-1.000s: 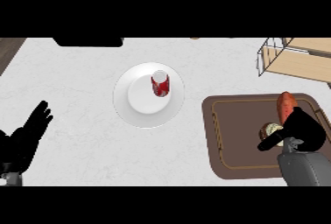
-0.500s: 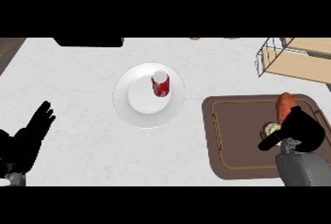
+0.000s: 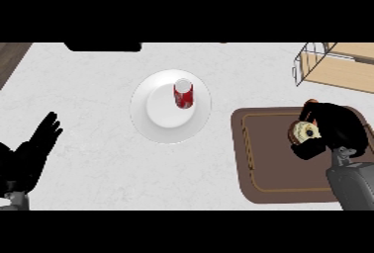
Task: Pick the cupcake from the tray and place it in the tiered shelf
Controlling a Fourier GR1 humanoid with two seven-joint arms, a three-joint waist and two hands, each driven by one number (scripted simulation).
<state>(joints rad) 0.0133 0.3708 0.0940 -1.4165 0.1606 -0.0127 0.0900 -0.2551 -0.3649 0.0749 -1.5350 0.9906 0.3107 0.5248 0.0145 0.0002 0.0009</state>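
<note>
The cupcake [image 3: 303, 132] is seen over the brown tray [image 3: 256, 158], enclosed by the curled fingers of the right hand [image 3: 332, 131]; whether it is lifted clear of the tray cannot be judged. The shelf [image 3: 343, 66] stands at the upper right, apart from the hand. The left hand [image 3: 33, 153] is rested at the lower left, fingers straight. A red can [image 3: 183, 94] stands on a white plate [image 3: 157, 123].

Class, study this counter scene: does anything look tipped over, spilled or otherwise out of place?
No: the red can stands upright on the white plate. Nothing looks spilled. The cupcake sits over the brown tray, with the right hand around it.
</note>
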